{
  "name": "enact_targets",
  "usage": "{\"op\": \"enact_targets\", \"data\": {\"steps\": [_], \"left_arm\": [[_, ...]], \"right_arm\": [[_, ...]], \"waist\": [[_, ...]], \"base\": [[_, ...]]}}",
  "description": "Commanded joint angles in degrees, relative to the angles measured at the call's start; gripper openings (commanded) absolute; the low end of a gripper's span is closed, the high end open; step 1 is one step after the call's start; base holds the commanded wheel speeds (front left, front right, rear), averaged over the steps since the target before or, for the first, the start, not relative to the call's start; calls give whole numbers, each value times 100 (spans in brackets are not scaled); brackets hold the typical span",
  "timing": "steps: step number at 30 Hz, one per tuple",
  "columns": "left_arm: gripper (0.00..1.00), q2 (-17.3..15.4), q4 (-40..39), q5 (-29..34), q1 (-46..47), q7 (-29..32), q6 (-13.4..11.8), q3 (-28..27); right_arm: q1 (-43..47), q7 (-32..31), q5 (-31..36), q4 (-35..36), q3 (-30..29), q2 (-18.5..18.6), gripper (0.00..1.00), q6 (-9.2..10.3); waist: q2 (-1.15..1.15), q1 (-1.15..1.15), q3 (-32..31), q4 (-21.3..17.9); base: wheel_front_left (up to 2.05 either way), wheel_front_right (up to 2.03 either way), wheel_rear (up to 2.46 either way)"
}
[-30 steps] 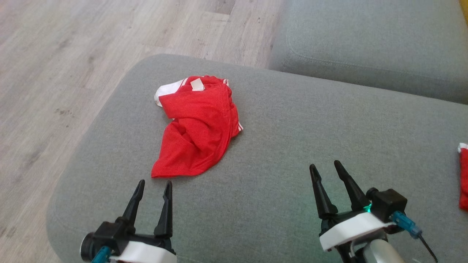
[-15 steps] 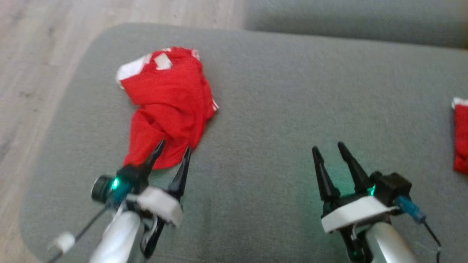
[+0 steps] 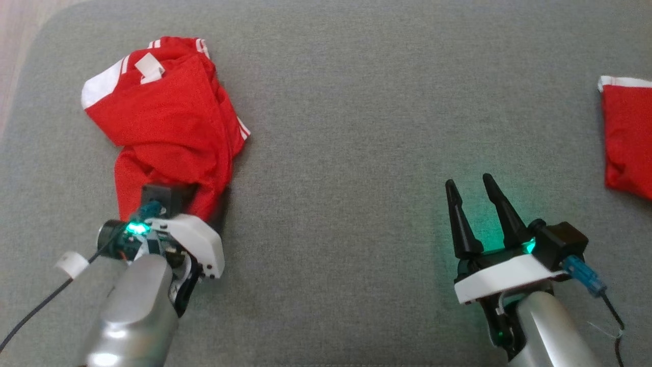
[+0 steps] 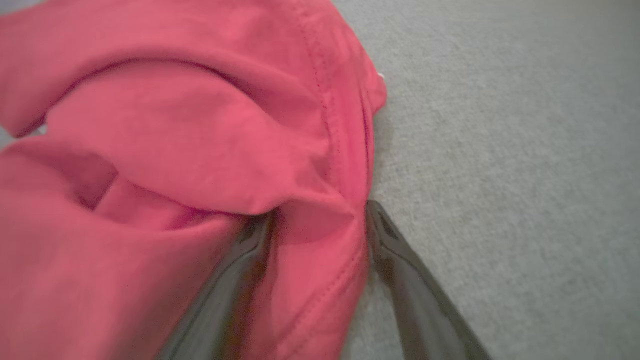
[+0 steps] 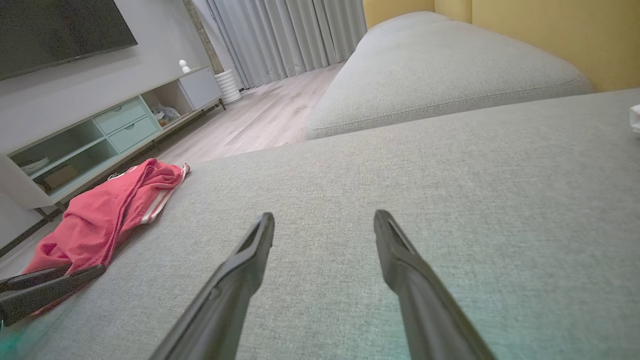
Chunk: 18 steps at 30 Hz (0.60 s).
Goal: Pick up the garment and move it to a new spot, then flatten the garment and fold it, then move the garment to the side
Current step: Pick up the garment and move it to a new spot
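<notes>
- The garment (image 3: 168, 127), a crumpled red piece with white trim, lies on the grey sofa (image 3: 356, 127) at about 10 o'clock in the head view.
- The left claw (image 4: 317, 215) sits at the heap's 6 o'clock edge, closing. Its fingers (image 4: 400, 260) are spread either side of a raised hem fold, one sunk into the cloth and the other against bare cushion. That straddle looks like the set-up for a pinch and lift.
- The right claw (image 3: 473, 183) hangs released over bare cushion at 5 o'clock, well apart from the garment. It is probably held in reserve for a second corner.
- Another red cloth (image 3: 626, 137) lies at 3 o'clock.
- The sofa's flat woven seat should suit spreading and folding.
- Beyond the sofa are a wood floor (image 5: 260, 120), a low cabinet (image 5: 100, 130), a TV (image 5: 60, 30), curtains (image 5: 300, 35) and a yellow wall (image 5: 550, 30).
</notes>
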<state>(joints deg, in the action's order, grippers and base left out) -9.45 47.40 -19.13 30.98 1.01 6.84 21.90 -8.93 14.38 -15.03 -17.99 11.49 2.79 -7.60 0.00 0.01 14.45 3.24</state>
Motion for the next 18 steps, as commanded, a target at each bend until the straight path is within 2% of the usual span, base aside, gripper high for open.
{"op": "enact_targets", "data": {"steps": [1,10,18], "left_arm": [[0,-140,42,-41,77,6,-23,-187],[0,69,81,-397,155,-969,52,-113],[0,366,-1021,-779,257,-1478,63,596]], "right_arm": [[-156,62,46,200,114,9,100,11],[-154,62,41,98,77,9,100,11],[-115,62,-30,48,107,9,100,11]], "waist": [[0,-1,-2,-14],[0,-1,-301,-126],[0,-1,-553,-398]], "base": [[0,0,0],[0,0,0],[0,0,0]]}}
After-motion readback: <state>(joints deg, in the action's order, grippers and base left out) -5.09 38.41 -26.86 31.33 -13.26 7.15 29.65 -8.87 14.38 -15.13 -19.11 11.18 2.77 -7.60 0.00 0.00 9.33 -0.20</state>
